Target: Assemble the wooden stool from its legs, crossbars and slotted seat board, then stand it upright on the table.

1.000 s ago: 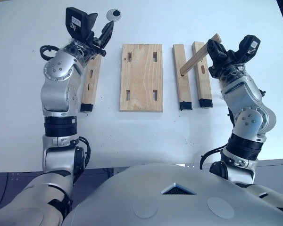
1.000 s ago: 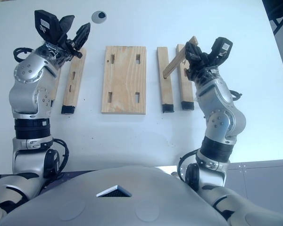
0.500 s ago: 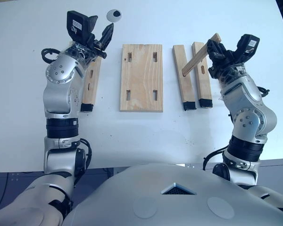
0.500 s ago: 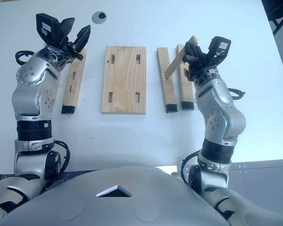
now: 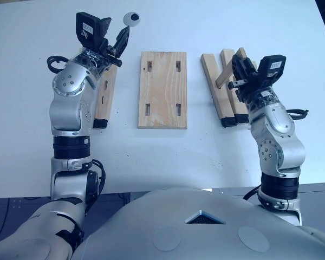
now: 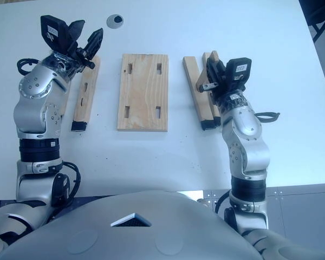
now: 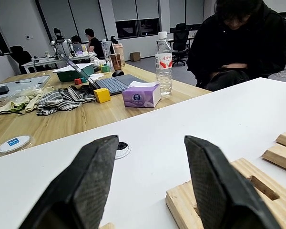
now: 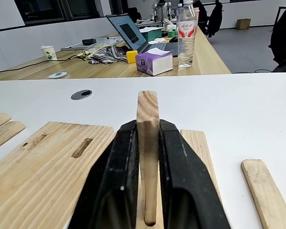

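Observation:
The slotted seat board (image 5: 162, 89) lies flat in the middle of the table. Two legs (image 5: 103, 92) lie left of it, partly under my left arm. Two more legs (image 5: 219, 95) lie right of it, the inner one skewed. My right gripper (image 5: 237, 67) hovers over those right legs, shut on a thin crossbar (image 5: 225, 77) that slants up and away. In the right wrist view the crossbar (image 8: 148, 157) stands clamped between both black fingers (image 8: 121, 171). My left gripper (image 5: 115, 30) is open above the far ends of the left legs, with nothing between its fingers (image 7: 81, 191).
A round cable hole (image 5: 131, 18) sits in the white tabletop beyond the left gripper. Another flat wooden strip (image 8: 264, 186) lies on the table beside the right legs. Bare table stretches in front of the parts. Desks and seated people are in the room behind.
My right arm has moved left and nearer with the crossbar, which now stands steeper. The inner right leg has been skewed, its near end against the outer leg. The left arm is still.

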`<move>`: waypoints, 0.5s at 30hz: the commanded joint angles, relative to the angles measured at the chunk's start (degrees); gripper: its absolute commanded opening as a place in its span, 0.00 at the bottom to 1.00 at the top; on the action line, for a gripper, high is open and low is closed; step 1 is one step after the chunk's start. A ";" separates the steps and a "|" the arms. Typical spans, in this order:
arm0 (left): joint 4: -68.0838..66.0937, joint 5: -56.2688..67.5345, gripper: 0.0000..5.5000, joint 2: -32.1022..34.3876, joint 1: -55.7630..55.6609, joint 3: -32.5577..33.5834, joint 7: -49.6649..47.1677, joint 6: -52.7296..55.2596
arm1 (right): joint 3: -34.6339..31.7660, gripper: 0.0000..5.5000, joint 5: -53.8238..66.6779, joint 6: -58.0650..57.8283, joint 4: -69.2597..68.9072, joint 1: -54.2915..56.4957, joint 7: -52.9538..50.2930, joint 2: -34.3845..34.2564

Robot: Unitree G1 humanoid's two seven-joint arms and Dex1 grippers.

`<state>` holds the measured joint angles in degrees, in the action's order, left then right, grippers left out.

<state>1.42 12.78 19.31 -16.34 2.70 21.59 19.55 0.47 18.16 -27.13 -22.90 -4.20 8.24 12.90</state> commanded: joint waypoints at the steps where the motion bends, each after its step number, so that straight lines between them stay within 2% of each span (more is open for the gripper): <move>1: -0.02 -0.58 0.46 -0.29 0.09 0.85 -0.86 -0.77 | 0.82 0.07 0.03 -8.34 3.84 -5.20 2.22 3.40; 8: -1.03 -0.72 0.46 -0.95 -0.17 1.42 -1.98 -1.84 | 2.39 0.07 -0.66 -9.97 5.24 -3.20 5.67 6.28; 9: -1.24 -0.73 0.46 -1.03 -0.30 1.52 -2.13 -1.98 | 2.61 0.12 -0.77 -10.21 5.26 -3.03 5.99 6.69; 15: -1.88 -0.88 0.46 -1.21 -0.67 2.14 -2.42 -2.68 | 2.16 0.29 -2.00 -12.30 4.04 -0.32 7.18 8.09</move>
<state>0.08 12.40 17.85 -16.44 4.40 19.36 17.17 2.79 16.89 -37.97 -18.34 -5.75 14.96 19.12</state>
